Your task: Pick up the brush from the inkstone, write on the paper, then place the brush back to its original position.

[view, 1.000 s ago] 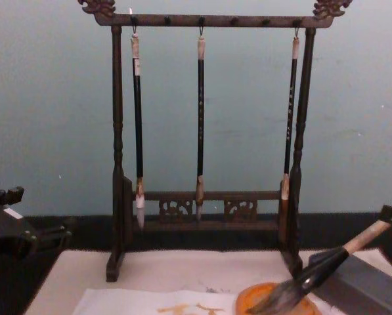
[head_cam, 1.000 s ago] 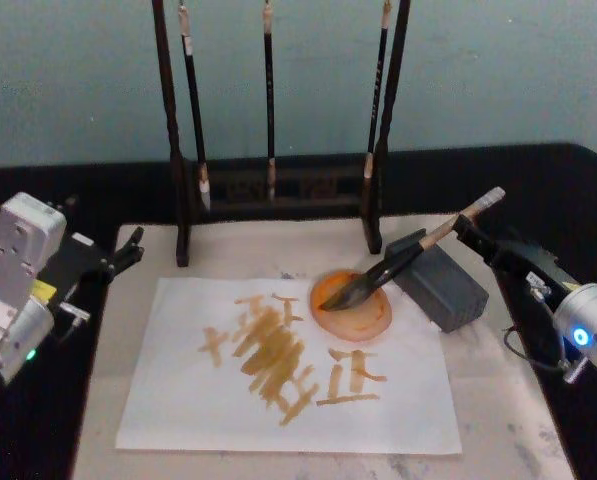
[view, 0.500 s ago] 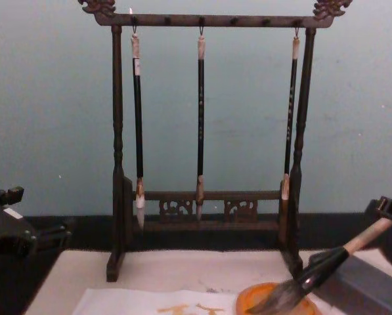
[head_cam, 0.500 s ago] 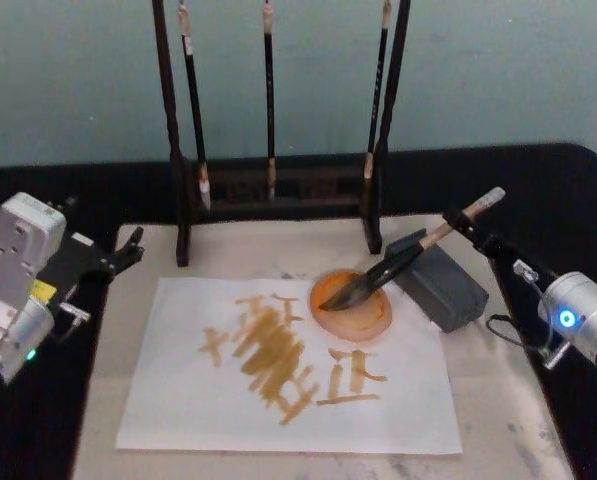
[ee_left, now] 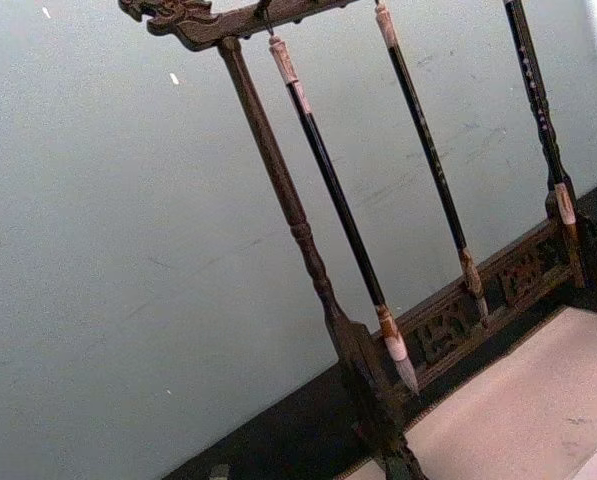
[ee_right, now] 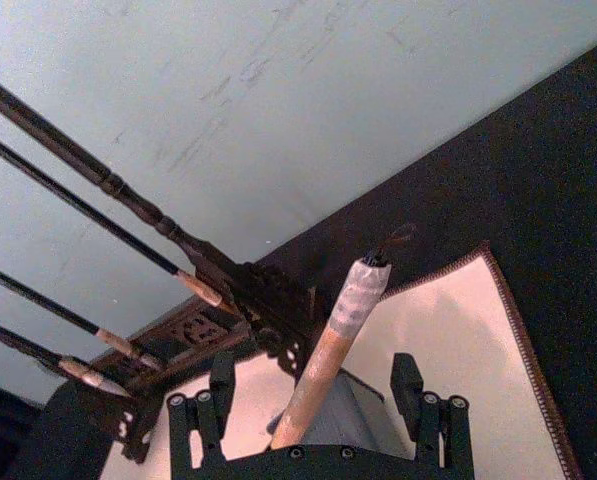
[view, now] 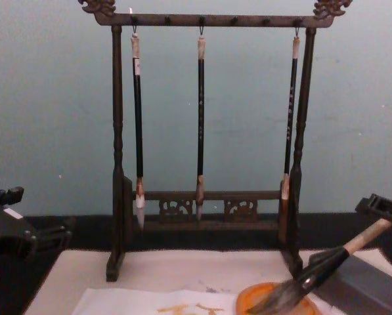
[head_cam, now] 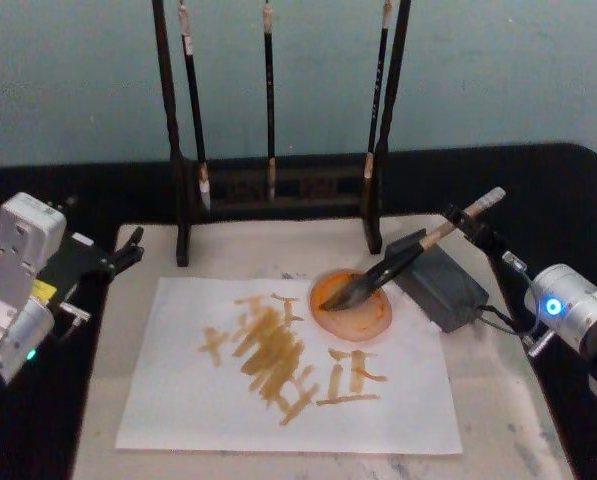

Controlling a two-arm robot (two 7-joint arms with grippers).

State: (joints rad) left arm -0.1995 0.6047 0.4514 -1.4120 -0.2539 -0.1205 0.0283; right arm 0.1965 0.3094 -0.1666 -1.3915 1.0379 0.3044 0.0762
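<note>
Right claw (ee_right: 313,372) is released: its two fingers (ee_right: 408,385) stand spread wide, and the brush (ee_right: 333,340) passes up between them with a gap on each side, so neither finger touches the pale tan handle. From the head view this claw (head_cam: 473,222) sits around the bare tan handle of the brush (head_cam: 398,262), a little below the taped tip, and the shaft slopes away from it, down and toward the middle of the tabletop (head_cam: 538,180). Just below and in front of the claw lies the inkstone (head_cam: 448,290), a dark grey block on which the black lower shaft leans; beyond that, farther from the claw, the thick dark tuft rests in a round orange dish (head_cam: 353,315). The chest view shows the same slant, with the claw (view: 383,209) high at the handle end and the bristles low in the dish (view: 261,295). The paper (head_cam: 178,400), marked with orange-yellow strokes, spreads on the beige mat (head_cam: 498,400) past the dish, well apart from the right claw. A brush rack (head_cam: 278,190) with three thin hanging brushes stands behind. Left claw (head_cam: 128,250) is parked at the mat's far left edge, well apart from the brush.
</note>
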